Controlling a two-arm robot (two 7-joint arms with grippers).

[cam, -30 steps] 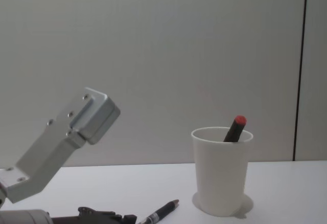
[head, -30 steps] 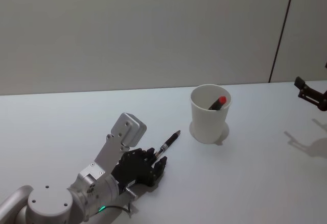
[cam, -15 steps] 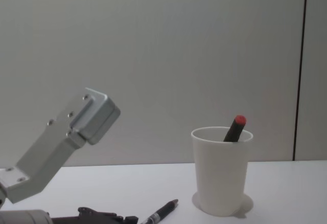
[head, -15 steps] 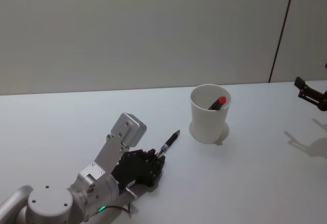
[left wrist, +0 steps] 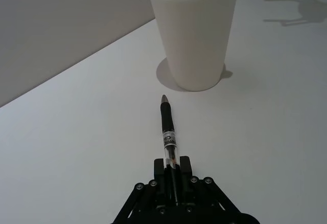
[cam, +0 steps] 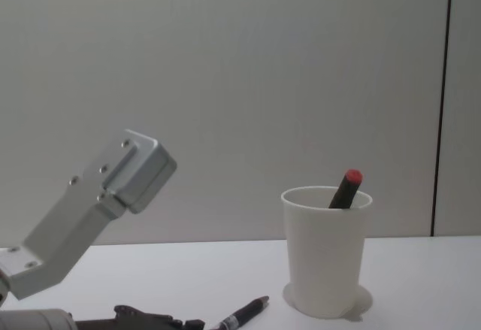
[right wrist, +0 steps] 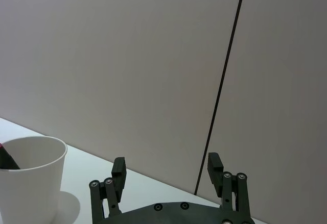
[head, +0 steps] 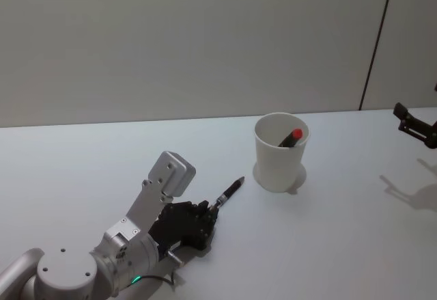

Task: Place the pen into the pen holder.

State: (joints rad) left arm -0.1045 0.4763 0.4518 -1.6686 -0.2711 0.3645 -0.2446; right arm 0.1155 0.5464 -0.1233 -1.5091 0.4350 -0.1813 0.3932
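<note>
Plain from the left wrist view, less so from the head view: jaws of the left gripper (left wrist: 171, 175) closed on the rear end of the pen (left wrist: 168, 132). Down at the table (left wrist: 76, 132), long axis straight out from the jaws, tip toward the pen holder (left wrist: 193, 35), just short of its base. Tip swung slightly rightward since 1 s ago. Far right, right gripper (right wrist: 166, 170) parked, jaws apart.
</note>
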